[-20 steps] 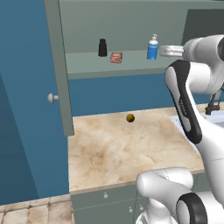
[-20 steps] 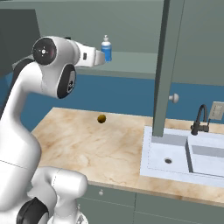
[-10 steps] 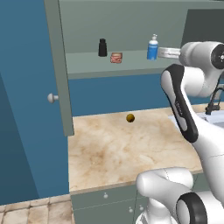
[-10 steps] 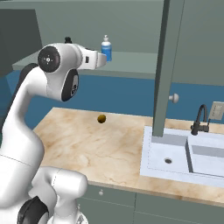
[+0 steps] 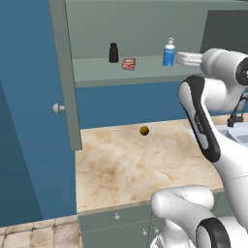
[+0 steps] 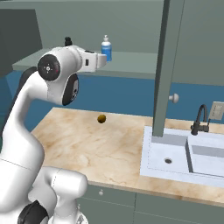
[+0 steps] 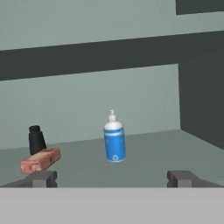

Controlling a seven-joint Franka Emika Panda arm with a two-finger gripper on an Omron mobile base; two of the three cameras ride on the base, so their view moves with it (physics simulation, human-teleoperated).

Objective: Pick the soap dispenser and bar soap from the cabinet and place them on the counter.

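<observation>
The gripper (image 7: 111,178) (jaws spread wide, holding nothing) faces the dispenser (image 7: 114,142) upright on the cabinet (image 5: 62,72) shelf; the soap (image 7: 40,160) lies left of the dispenser, beside a black bottle (image 7: 36,139).

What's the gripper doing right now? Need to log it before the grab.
Gripper: open, jaws spread wide, holding nothing; the soap dispenser stands ahead of it on the cabinet shelf, untouched.

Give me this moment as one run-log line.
phase: approach to cabinet | gripper: open, empty, facing soap dispenser | bar soap: on shelf beside black bottle | counter: yellow ball
</observation>
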